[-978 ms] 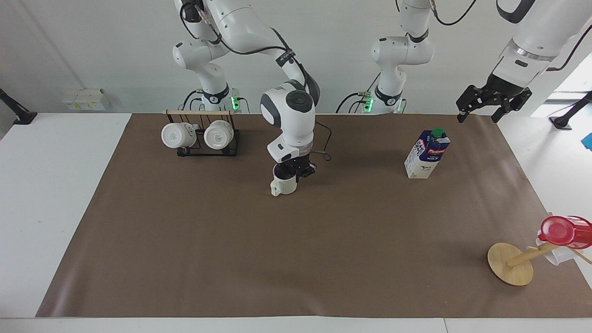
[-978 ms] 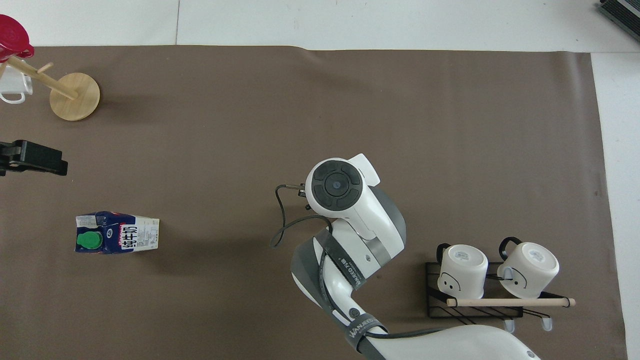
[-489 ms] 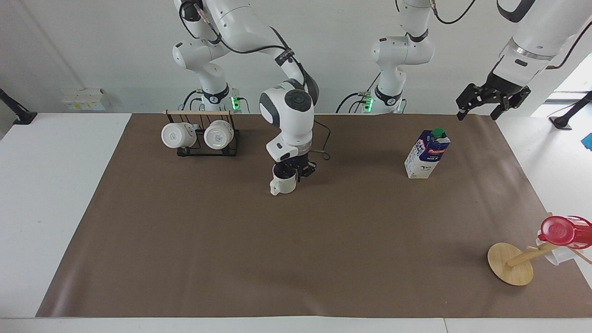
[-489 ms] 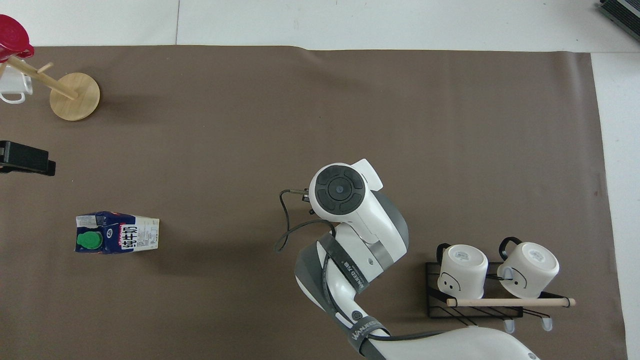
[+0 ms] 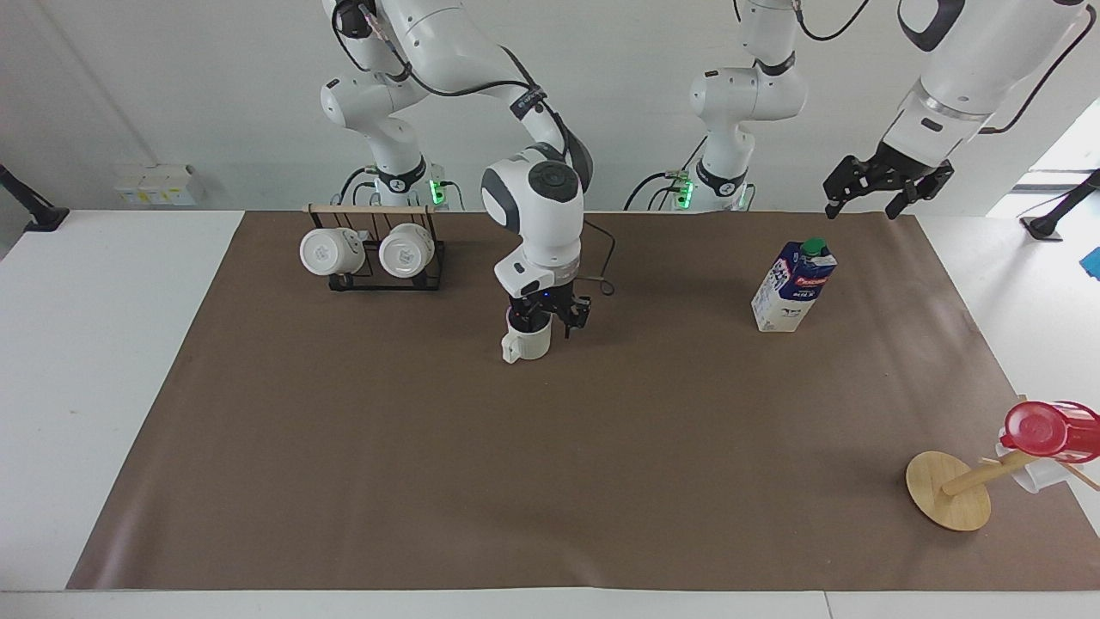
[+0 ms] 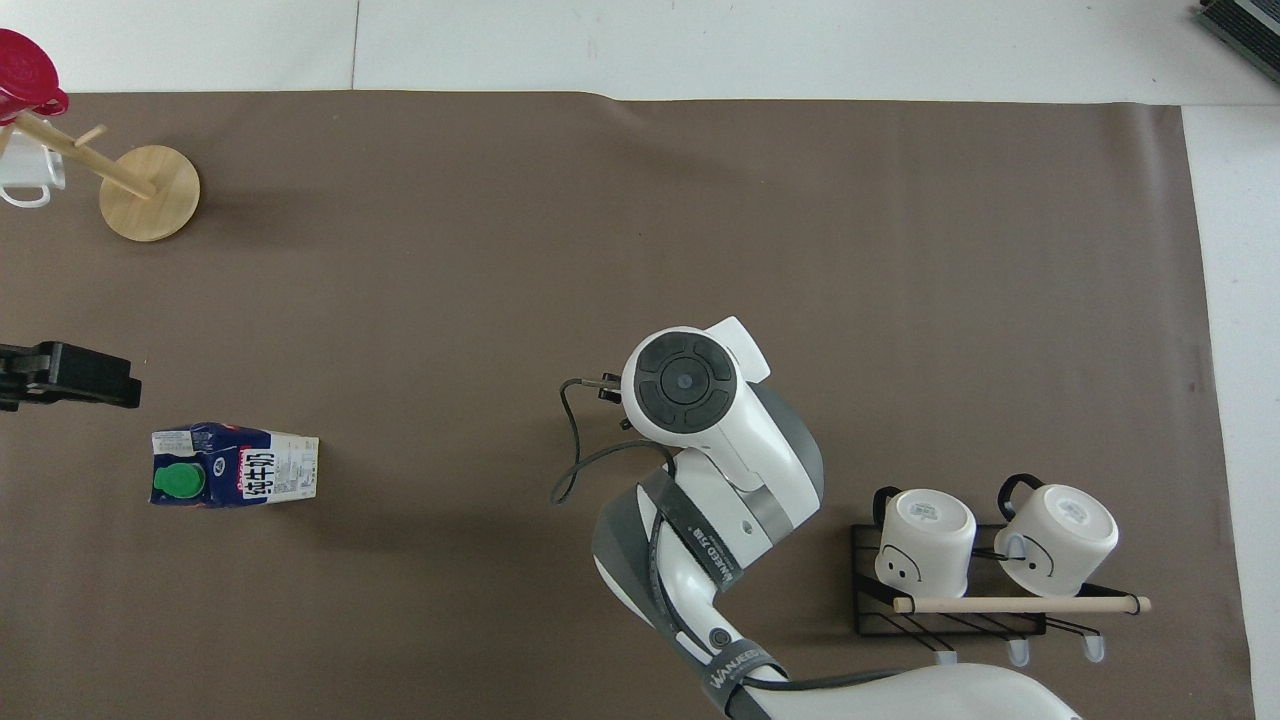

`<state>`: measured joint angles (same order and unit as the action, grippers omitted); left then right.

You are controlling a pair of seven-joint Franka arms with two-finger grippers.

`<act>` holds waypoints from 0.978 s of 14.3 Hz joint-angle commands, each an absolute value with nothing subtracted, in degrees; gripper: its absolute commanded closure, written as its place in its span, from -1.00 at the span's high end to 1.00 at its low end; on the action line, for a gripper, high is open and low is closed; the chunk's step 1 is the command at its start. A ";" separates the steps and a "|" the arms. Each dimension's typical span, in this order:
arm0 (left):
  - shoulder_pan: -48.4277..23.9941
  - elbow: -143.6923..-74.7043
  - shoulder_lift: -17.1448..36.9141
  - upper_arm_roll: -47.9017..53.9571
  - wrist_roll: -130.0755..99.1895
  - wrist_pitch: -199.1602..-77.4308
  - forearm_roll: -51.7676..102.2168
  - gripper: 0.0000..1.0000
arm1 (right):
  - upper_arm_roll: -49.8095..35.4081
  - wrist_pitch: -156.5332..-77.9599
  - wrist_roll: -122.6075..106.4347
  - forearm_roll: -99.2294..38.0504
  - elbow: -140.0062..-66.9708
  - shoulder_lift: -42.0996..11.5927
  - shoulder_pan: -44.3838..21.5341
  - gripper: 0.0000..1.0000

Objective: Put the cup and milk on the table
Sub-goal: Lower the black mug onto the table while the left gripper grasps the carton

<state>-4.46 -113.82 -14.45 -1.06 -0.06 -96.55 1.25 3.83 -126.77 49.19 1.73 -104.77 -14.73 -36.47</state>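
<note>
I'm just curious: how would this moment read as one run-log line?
cup: upright on table | right gripper: open, at cup | milk: standing | left gripper: open, raised

The cream-white ceramic mug [image 5: 528,341] stands on the brown paper-like sheet of the white table [image 5: 550,464]. The gable-top milk carton [image 5: 793,286] is dark blue above and white below, with a green round cap and red label band. The two glossy white mugs [image 5: 368,251] hang on a black wire rack [image 5: 385,273], and the red mug rests on a pale wooden disc stand [image 5: 948,490].

Five mugs — one cream cup [image 5: 528,340], three white mugs [image 5: 369,251], one red mug — one milk carton [image 5: 791,286].
</note>
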 commanded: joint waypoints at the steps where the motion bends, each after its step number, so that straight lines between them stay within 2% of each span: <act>1: -5.36 -120.40 -18.80 -1.76 0.00 -100.89 1.23 1.00 | 3.78 -123.33 46.33 2.90 -105.47 -9.33 -34.11 1.00; 5: -5.45 -129.88 -25.21 -1.76 3.59 -108.53 0.36 1.00 | 3.95 -116.38 39.22 2.73 -104.24 -5.90 -30.07 1.00; 14: -4.57 -137.72 -27.25 -1.93 8.79 -117.24 -0.26 1.00 | 3.96 -103.54 17.69 1.76 -104.50 0.70 -13.91 1.00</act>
<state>-4.35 -134.68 -25.11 -1.66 8.08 -114.68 0.72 4.45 -104.99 22.36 1.90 -103.98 -0.65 -17.62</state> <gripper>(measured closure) 0.000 0.000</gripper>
